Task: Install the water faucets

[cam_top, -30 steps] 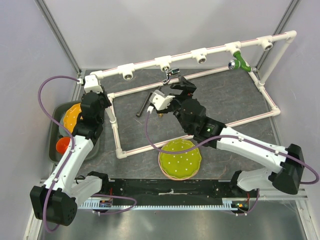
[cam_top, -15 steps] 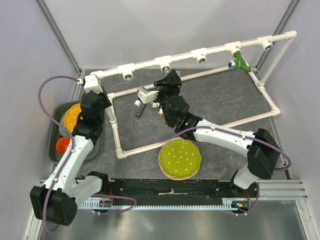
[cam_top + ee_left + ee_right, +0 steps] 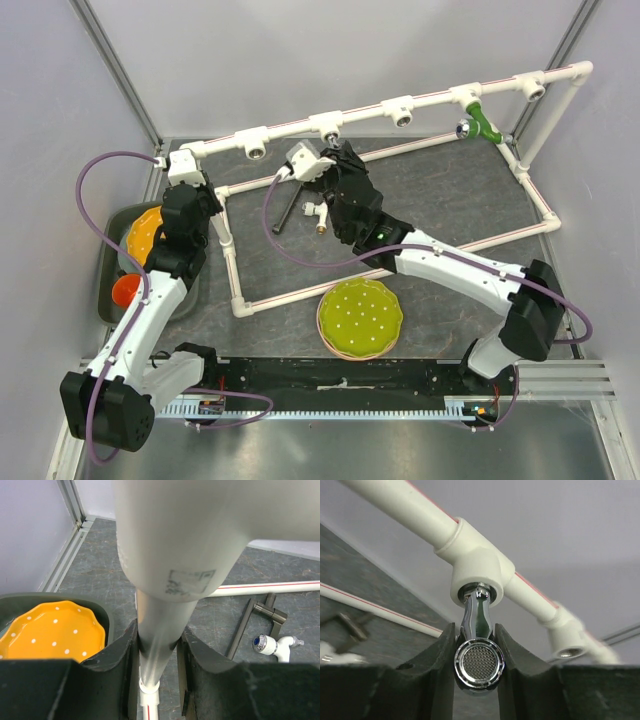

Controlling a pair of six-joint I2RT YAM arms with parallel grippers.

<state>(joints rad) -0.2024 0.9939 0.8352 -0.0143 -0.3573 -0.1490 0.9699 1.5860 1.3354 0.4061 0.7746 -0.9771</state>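
R gripper [image 3: 475, 645] grips shiny silver metal faucet [image 3: 479, 667] in white tee socket [image 3: 479, 570]; L gripper [image 3: 157, 652] clamps white frame pipe [image 3: 161, 615]; white brass-ended faucet [image 3: 276, 646] uninstalled.

No text can be read — only a blurred grey stamp [image 3: 192, 581] on the white pipe [image 3: 165, 540].

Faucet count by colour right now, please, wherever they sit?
silver faucet: 1, in the right gripper at a tee socket
white faucet: 1, loose on the mat
green faucet: 1, on the pipe frame
dark grey faucet: 1, loose on the mat
Total: 4
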